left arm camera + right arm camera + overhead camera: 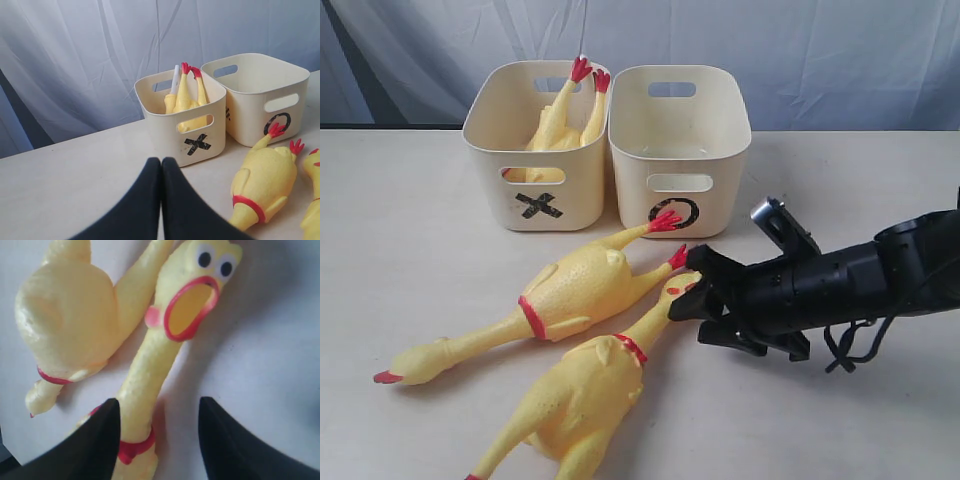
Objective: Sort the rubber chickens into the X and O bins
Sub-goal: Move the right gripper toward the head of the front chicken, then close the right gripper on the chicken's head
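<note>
Exterior high, facing X bin (582, 195), left wrist low — same bin, right wrist close over chicken (145, 365)

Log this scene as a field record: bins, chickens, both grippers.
X bin: holds one rubber chicken, red feet sticking above the rim
O bin: no chicken visible inside
far table chicken: lying on the table, feet toward the O bin
near table chicken: lying beside it, head toward the right gripper
right gripper: open, fingers either side of that chicken's neck
left gripper: shut, holding nothing, over the table
</note>
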